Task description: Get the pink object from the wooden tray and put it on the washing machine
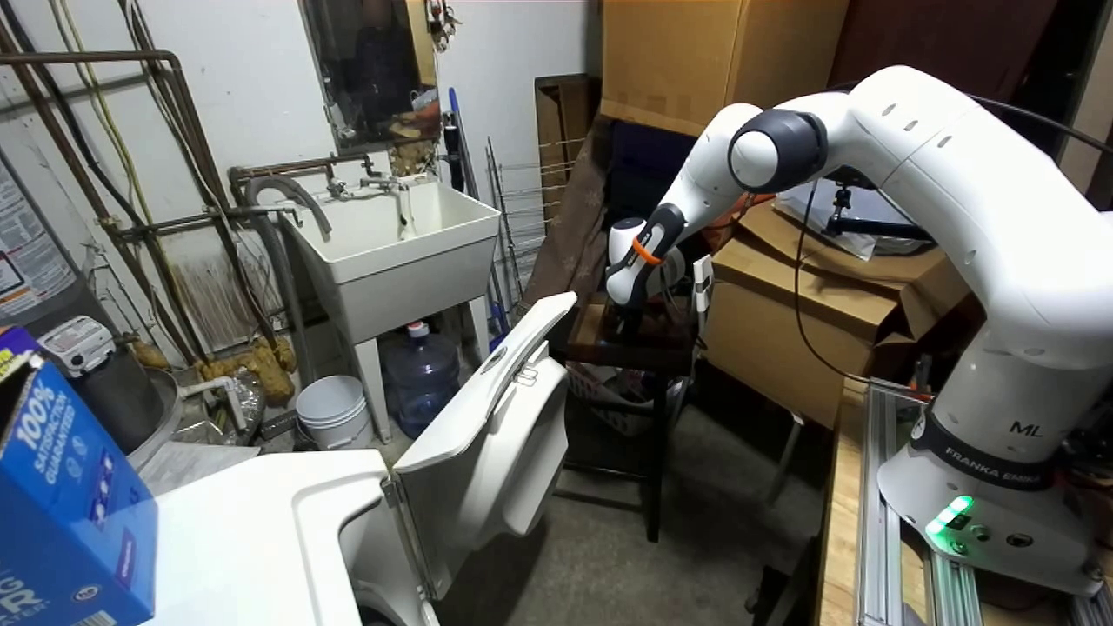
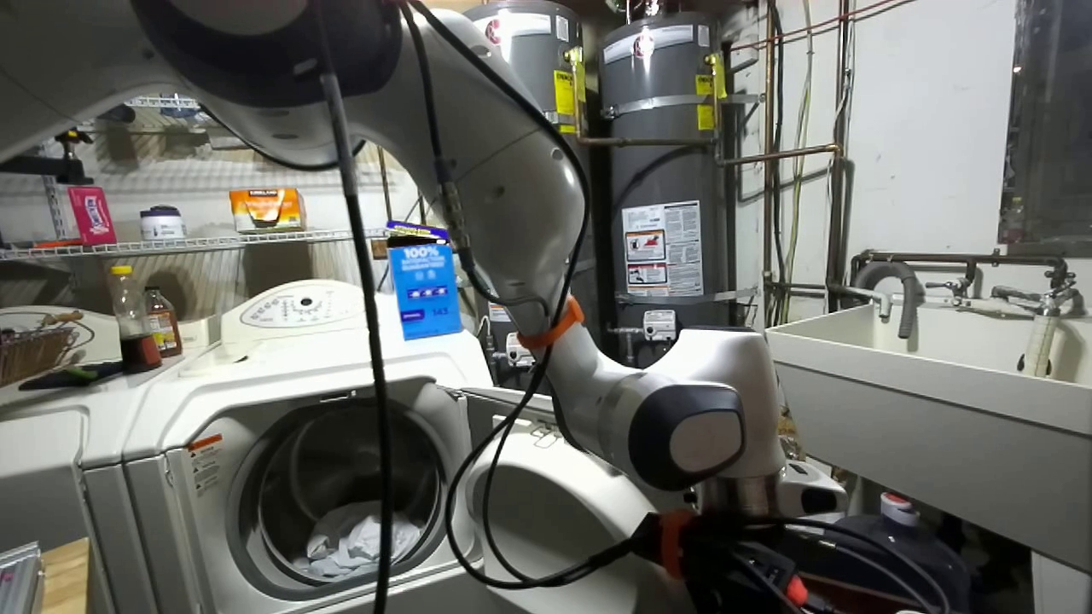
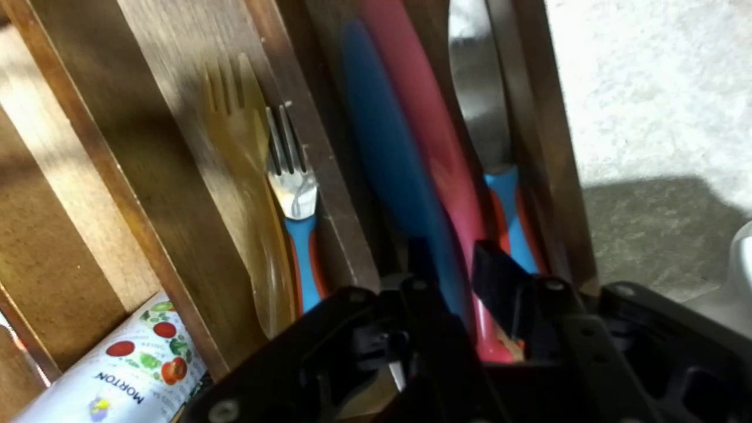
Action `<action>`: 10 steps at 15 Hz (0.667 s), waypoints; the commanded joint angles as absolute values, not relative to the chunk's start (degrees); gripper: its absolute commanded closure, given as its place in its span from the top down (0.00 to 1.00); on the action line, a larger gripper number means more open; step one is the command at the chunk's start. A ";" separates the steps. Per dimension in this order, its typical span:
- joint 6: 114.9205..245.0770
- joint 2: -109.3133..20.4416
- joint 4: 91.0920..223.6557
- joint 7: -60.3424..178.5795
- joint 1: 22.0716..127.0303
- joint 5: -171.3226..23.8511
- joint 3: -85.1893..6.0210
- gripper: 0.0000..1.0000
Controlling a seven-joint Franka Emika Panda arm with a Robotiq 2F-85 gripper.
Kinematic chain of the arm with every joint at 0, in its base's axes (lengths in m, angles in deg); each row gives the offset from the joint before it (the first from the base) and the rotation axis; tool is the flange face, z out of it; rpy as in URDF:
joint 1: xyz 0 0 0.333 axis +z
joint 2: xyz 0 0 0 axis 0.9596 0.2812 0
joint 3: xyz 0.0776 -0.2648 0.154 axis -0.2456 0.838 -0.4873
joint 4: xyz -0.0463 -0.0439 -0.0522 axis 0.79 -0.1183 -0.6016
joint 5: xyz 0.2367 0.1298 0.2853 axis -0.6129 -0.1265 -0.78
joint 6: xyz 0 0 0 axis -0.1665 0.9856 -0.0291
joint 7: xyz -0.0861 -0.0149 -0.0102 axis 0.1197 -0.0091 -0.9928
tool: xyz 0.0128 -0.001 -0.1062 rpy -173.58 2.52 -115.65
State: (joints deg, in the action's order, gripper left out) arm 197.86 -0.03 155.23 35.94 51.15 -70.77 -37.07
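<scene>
1. Pink plastic-looking utensil (image 3: 424, 111), long and tapered, lies in the right-hand compartment of the shallow brown wooden tray (image 3: 555, 153) in the wrist view, not yet on the large white boxy washing machine (image 1: 235, 530).
2. The black two-fingered gripper (image 3: 454, 258) sits low over the tray; its fingertips stand apart with stretches of pink and blue between them, and whether they pinch anything cannot be told.
3. A long blue plastic-looking utensil (image 3: 385, 135) runs close along the pink one's left side, so closing here may well lift both.
4. A silver-bladed knife with a blue-and-red handle (image 3: 484, 117) lies just right; shifting too far that way could jam a finger against it.
5. The white hinged door (image 1: 496, 443) stands open toward the tray, so a low carry could strike it; slack black cables (image 2: 631, 544) might snag there too.
6. On the machine's smooth top, near the tall blue cardboard box (image 1: 78, 504), a release from too high could let the utensil slide off.
</scene>
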 commanded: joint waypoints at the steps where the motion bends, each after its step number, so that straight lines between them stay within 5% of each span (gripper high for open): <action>1: 196.43 3.11 152.28 34.51 50.89 -70.48 -38.01 0.01; 6: 196.98 2.23 153.03 33.82 51.70 -69.85 -37.38 0.00; 7: 197.19 2.17 153.24 33.66 51.62 -69.93 -37.46 0.26; 10: 198.46 1.87 153.56 33.43 51.75 -69.76 -37.36 0.40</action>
